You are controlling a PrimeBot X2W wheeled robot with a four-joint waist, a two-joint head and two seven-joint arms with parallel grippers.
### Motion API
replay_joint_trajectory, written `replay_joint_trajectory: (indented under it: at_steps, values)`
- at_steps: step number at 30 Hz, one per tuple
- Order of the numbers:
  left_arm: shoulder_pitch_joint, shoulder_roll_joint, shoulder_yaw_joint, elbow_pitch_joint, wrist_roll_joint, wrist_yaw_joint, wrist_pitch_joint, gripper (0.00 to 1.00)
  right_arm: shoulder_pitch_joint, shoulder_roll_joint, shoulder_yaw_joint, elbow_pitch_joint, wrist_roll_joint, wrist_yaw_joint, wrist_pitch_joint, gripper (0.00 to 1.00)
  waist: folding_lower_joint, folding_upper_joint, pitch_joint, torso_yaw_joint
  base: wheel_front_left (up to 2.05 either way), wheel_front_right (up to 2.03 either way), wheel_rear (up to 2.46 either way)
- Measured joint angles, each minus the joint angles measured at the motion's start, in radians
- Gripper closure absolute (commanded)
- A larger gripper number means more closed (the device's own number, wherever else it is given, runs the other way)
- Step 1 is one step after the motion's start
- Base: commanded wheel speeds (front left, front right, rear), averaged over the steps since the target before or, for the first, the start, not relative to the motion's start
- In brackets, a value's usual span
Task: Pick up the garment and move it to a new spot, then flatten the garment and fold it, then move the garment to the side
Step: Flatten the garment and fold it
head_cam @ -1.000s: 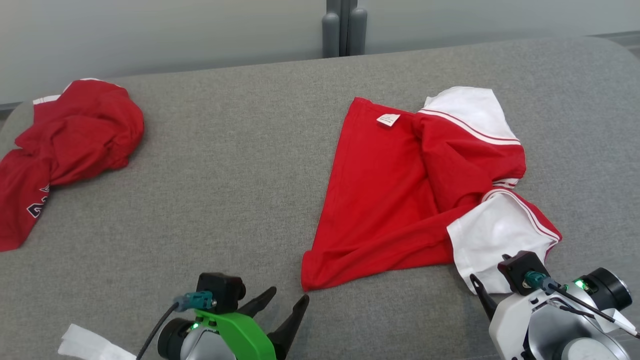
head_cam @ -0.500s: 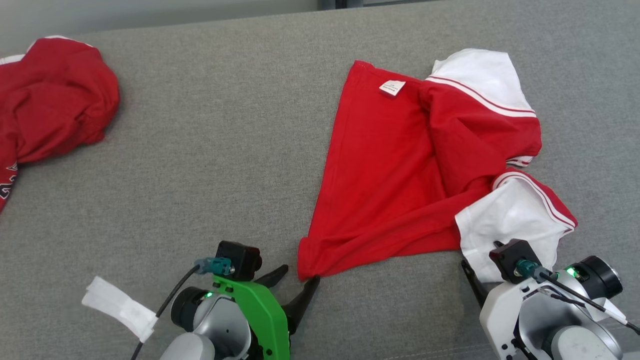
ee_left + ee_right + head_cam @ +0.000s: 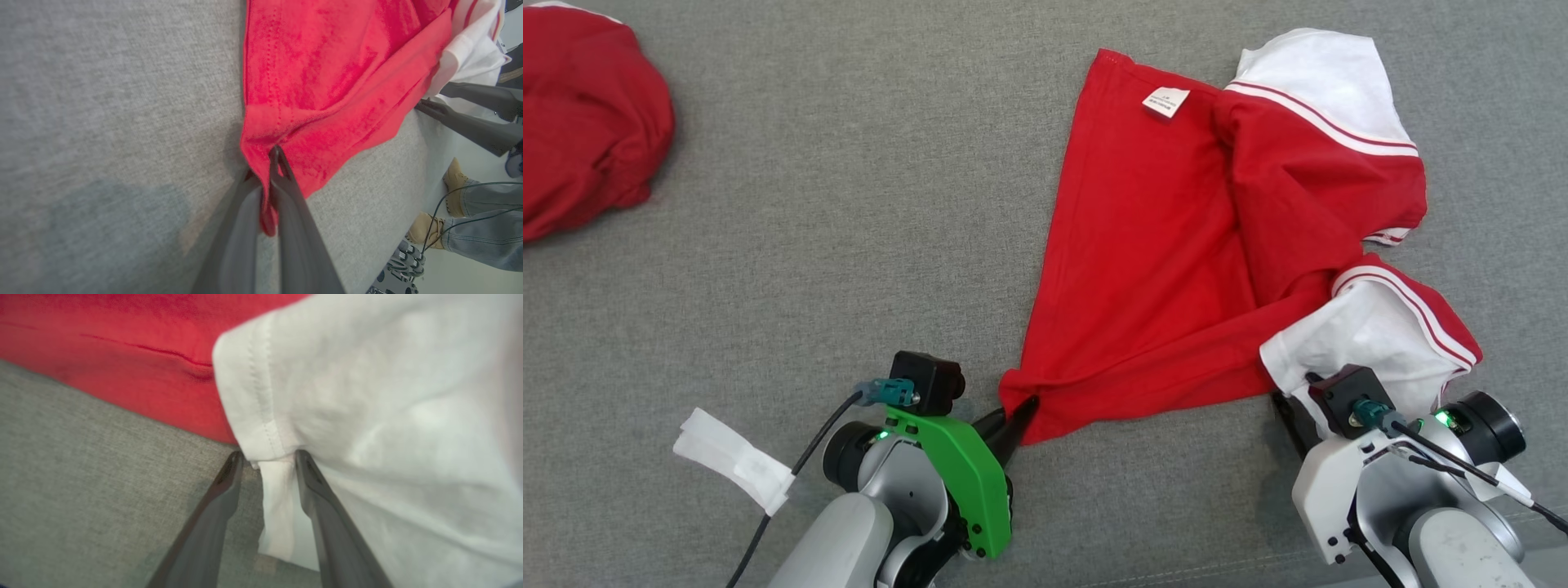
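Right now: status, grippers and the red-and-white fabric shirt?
Left gripper shut on red-and-white fabric shirt, near corner. Right gripper open astride white sleeve hem. Crumpled red garment far left, well apart.

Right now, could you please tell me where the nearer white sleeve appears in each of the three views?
Head view: sleeve, lower right.
Left wrist view: sleeve, top right corner.
Right wrist view: sleeve, right half, its hem between the right gripper's jaws.
Shared landmark: the shirt's red cloth, bordering the sleeve in each view.
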Motion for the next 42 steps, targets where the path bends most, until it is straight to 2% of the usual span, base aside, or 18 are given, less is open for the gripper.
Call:
replay_joint_trajectory:
  at_steps: [1,2,3,7,16,21,24,25,28,34,37,42]
  values:
    - [-0.002,0.002,-0.003,0.006,-0.005,0.000,-0.003,1.00,0.000,0.001,0.000,0.001,0.000,0.000,0.005,0.74,0.0000,0.0000,-0.001,-0.002,0.00,0.00,0.00]
    - [-0.002,0.002,-0.003,0.006,-0.005,0.000,-0.003,1.00,0.000,0.001,0.000,0.001,0.000,0.000,0.005,0.98,0.0000,0.0000,-0.001,-0.002,0.00,0.00,0.00]
    - [-0.003,0.003,-0.008,0.010,-0.008,0.000,-0.009,1.00,0.001,0.001,0.000,0.001,0.001,0.000,0.009,1.00,0.0000,0.0000,-0.004,-0.003,0.00,0.00,0.00]
    - [-0.003,0.011,-0.016,0.026,-0.026,0.000,-0.024,1.00,0.013,-0.002,-0.002,-0.019,0.021,0.000,0.036,1.00,0.0000,0.0000,-0.020,-0.010,0.00,0.00,0.00]
    - [0.017,0.027,-0.010,0.040,-0.054,0.000,-0.055,1.00,0.061,-0.030,-0.008,-0.146,0.082,0.000,0.072,1.00,0.0000,0.0000,-0.060,-0.043,0.00,0.00,0.00]
    - [0.058,0.053,0.020,-0.029,-0.073,0.003,-0.083,1.00,0.067,-0.002,-0.086,-0.247,0.178,0.000,0.045,1.00,0.0000,0.0000,-0.085,-0.060,0.00,0.00,0.00]
    - [0.101,0.079,0.045,-0.143,-0.116,0.003,-0.080,1.00,0.066,0.007,-0.151,-0.317,0.256,0.000,0.036,1.00,0.0000,0.0000,-0.108,-0.068,0.00,0.00,0.00]
    - [0.140,0.109,0.060,-0.242,-0.148,0.003,-0.064,1.00,0.063,0.014,-0.203,-0.358,0.304,0.000,0.029,1.00,0.0000,0.0000,-0.125,-0.072,0.00,0.00,0.00]
    - [0.198,0.167,0.104,-0.408,-0.202,0.011,-0.031,1.00,0.052,0.051,-0.278,-0.416,0.396,-0.001,0.028,1.00,0.0000,0.0000,-0.152,-0.078,0.00,0.00,0.00]
    - [0.244,0.241,0.201,-0.740,-0.327,0.059,0.052,1.00,-0.045,0.125,-0.458,-0.509,0.574,-0.001,0.042,1.00,0.0000,0.0000,-0.189,-0.075,0.00,0.00,0.00]
    - [0.241,0.253,0.250,-0.870,-0.433,0.095,0.105,1.00,-0.126,0.139,-0.536,-0.532,0.645,-0.001,0.084,1.00,0.0000,0.0000,-0.190,-0.064,0.00,0.00,0.00]
    - [0.165,0.233,0.355,-0.993,-0.685,0.220,0.194,1.00,-0.315,0.142,-0.617,-0.525,0.720,-0.001,0.177,1.00,0.0000,0.0000,-0.168,-0.054,0.00,0.00,0.00]
